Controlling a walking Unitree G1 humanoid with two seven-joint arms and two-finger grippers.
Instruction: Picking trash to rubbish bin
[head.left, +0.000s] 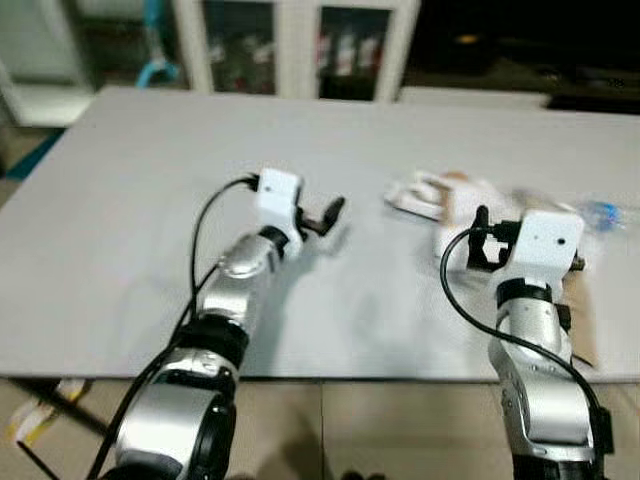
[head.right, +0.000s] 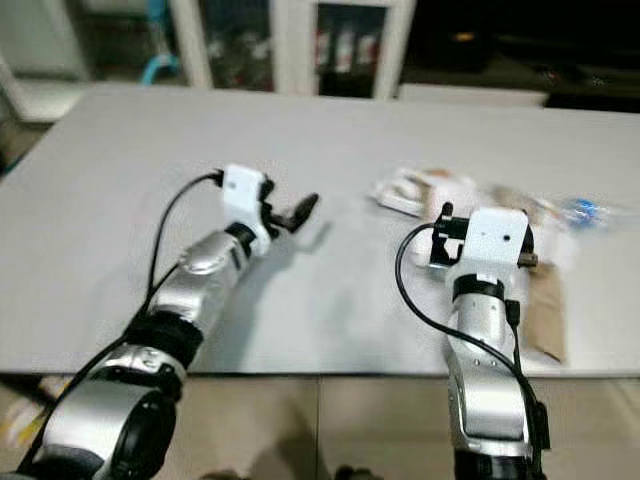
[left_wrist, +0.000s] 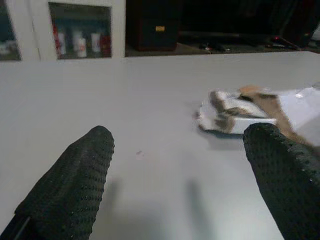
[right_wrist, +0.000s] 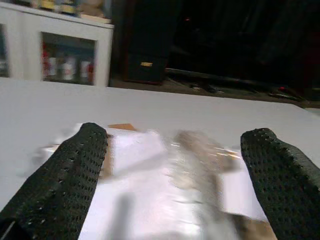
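A heap of trash lies on the grey table (head.left: 150, 180): crumpled white wrappers (head.left: 430, 195), a brown paper piece (head.right: 545, 310) and a clear plastic bottle with a blue cap (head.left: 600, 213) at the right. My right gripper (head.left: 480, 240) hovers just in front of the heap, open, with white and clear wrapping (right_wrist: 170, 170) between its fingers' line of sight. My left gripper (head.left: 328, 215) is open over bare table, left of the white wrapper (left_wrist: 235, 112).
White glass-door cabinets (head.left: 290, 45) with bottles stand behind the table. A dark area lies at the back right. The table's front edge (head.left: 300, 378) is close to me, with tiled floor (head.left: 380, 430) below. Table's left half is bare.
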